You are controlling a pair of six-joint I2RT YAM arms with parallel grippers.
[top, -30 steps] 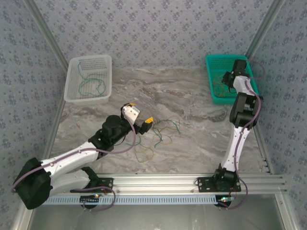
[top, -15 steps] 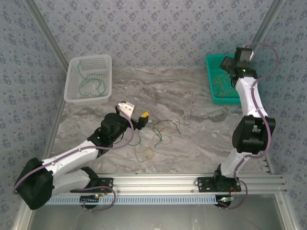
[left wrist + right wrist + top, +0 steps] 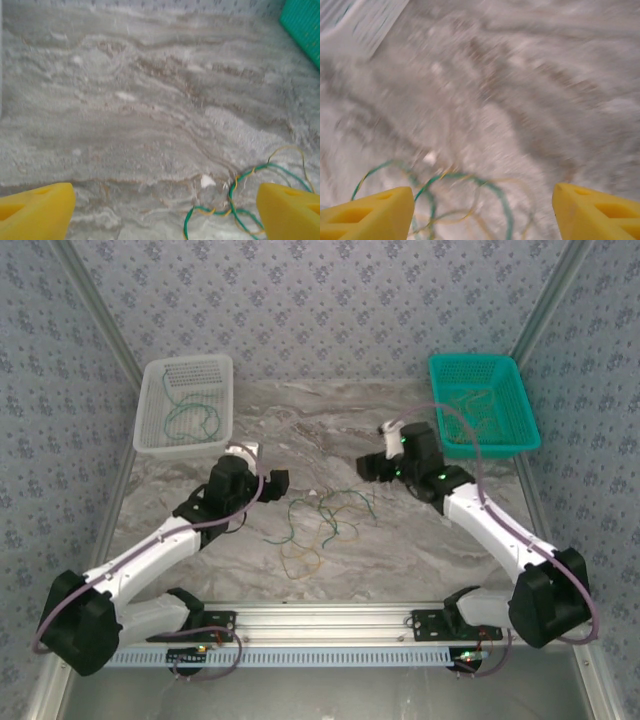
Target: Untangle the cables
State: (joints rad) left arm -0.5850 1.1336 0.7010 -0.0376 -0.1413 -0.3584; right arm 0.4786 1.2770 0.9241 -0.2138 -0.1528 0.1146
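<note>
A tangle of thin green and yellow cables (image 3: 328, 515) lies on the marble table, with one yellow loop (image 3: 300, 560) just in front of it. My left gripper (image 3: 280, 482) hovers to the left of the tangle, open and holding nothing. In the left wrist view the gripper (image 3: 162, 215) has the twisted green and yellow cables (image 3: 235, 200) by its right fingertip (image 3: 290, 210). My right gripper (image 3: 368, 468) hangs at the tangle's far right side, also open. The blurred right wrist view has the gripper (image 3: 482, 215) above the cable loops (image 3: 470, 200) lying on the table between its yellow fingertips (image 3: 365, 215).
A white basket (image 3: 150, 435) at the back left holds a green cable (image 3: 190, 420). A green basket (image 3: 520, 405) at the back right holds yellow cables (image 3: 470, 412). Patterned walls close in the table on three sides. An aluminium rail (image 3: 330, 618) runs along the near edge.
The right arm has swung from over the green basket down to the middle of the table beside the tangle. The left gripper has drawn back to the left, away from the tangle.
</note>
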